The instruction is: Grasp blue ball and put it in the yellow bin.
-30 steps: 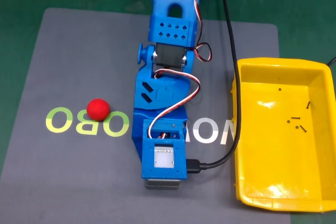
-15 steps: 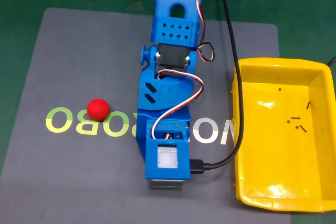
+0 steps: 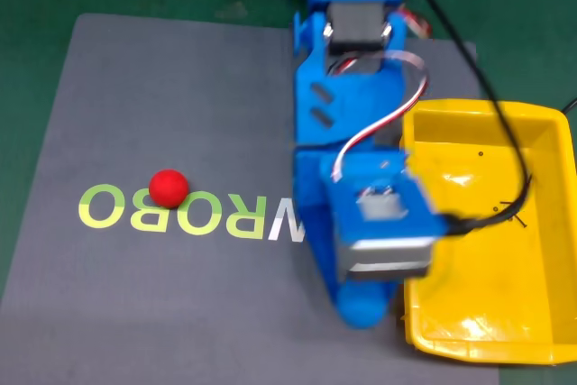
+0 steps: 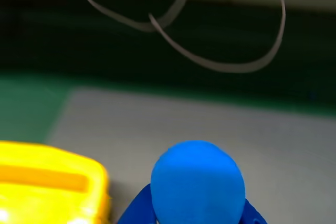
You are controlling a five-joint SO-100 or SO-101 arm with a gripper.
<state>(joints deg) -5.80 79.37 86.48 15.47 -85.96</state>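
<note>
- Nearest in the wrist view we see the small matte blue ball (image 4: 198,184), clamped between the two blue fingers (image 4: 137,212) of the claw (image 4: 197,219), which rise on either side of it from the bottom edge.
- Just left of the ball in that view is a corner of the large glossy yellow plastic bin (image 4: 50,182); the ball is beside it, not inside.
- Beyond lies the grey mat (image 4: 210,124), then the green bench (image 4: 26,103), and pale looping wires (image 4: 210,61) hang blurred across a dark background.
- In the fixed view the blue printed arm (image 3: 347,105) reaches down over the mat's (image 3: 180,96) right part; its blurred wrist block overlaps the left rim of the yellow bin (image 3: 541,349), and a blue rounded shape shows below the block, which we cannot tell apart as ball or claw.
- A black cable (image 3: 487,96) crosses over the bin.
- Inside the bin we see a few small dark screws (image 3: 480,154) on its floor.
- Well to the left, a small red ball (image 3: 168,187) rests on the mat, touching the yellow-green lettering (image 3: 194,212).
</note>
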